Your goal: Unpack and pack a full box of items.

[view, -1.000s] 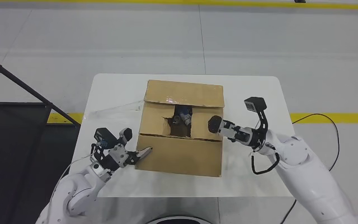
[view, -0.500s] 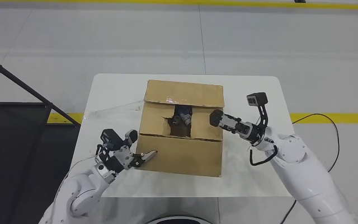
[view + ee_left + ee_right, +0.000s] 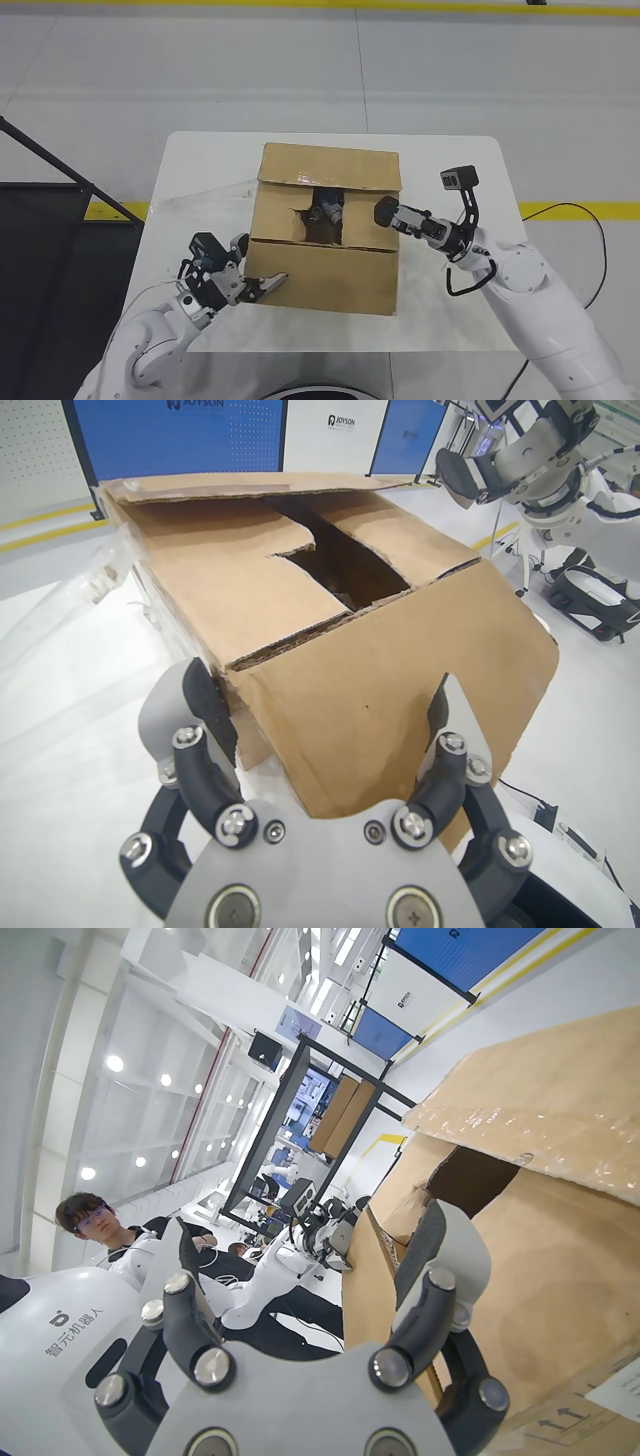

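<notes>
Sitting in the middle of the white table (image 3: 450, 170), the brown corrugated cardboard box (image 3: 320, 275) has its top flaps folded in but unsealed. A ragged dark gap between them shows a blue-and-grey item (image 3: 327, 208) inside.

The left gripper (image 3: 325, 695) is at the box's near left corner. Its fingers are spread wide on either side of the near flap (image 3: 380, 640) and clasp nothing. The right gripper (image 3: 307, 1223) is at the box's right side, also spread, with its fingers held above the right flap, touching nothing.

The flaps look light and fairly stiff, hinging on their creases. The torn inner edges are probably weak and would rip further if pinched there. A sound stretch of the near flap's free edge, close to a corner, looks like the best place to grip. A full box is likely heavy enough to stay put while a flap is lifted. The loose clear tape (image 3: 100, 570) at its far left corner looks slick and is best avoided.
</notes>
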### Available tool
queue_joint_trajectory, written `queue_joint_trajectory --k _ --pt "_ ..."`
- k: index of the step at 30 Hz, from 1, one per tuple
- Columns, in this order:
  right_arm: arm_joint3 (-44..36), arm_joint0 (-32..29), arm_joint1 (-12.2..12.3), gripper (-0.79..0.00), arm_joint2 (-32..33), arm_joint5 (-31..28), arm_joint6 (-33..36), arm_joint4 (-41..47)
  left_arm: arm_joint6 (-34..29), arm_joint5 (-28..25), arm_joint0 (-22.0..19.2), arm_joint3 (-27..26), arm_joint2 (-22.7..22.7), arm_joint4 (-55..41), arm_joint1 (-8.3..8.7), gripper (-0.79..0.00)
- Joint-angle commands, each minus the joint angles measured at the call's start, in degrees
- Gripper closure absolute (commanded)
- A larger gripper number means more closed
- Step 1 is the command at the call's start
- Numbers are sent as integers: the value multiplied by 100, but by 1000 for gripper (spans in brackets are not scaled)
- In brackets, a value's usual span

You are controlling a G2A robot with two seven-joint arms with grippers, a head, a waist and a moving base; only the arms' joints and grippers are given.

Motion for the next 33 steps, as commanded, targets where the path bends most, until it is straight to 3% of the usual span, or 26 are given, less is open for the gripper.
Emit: queue_joint_trajectory --k 1,17,33 --pt "36 13 -13 -785 16 120 123 217 10 -5 9 -17 13 23 4 -785" --pt "589 519 -179 -785 -111 1367 732 704 93 56 85 -53 40 96 36 -785" --pt "1046 890 -382 -785 -262 1835 270 376 253 153 137 36 -75 -45 61 -785"
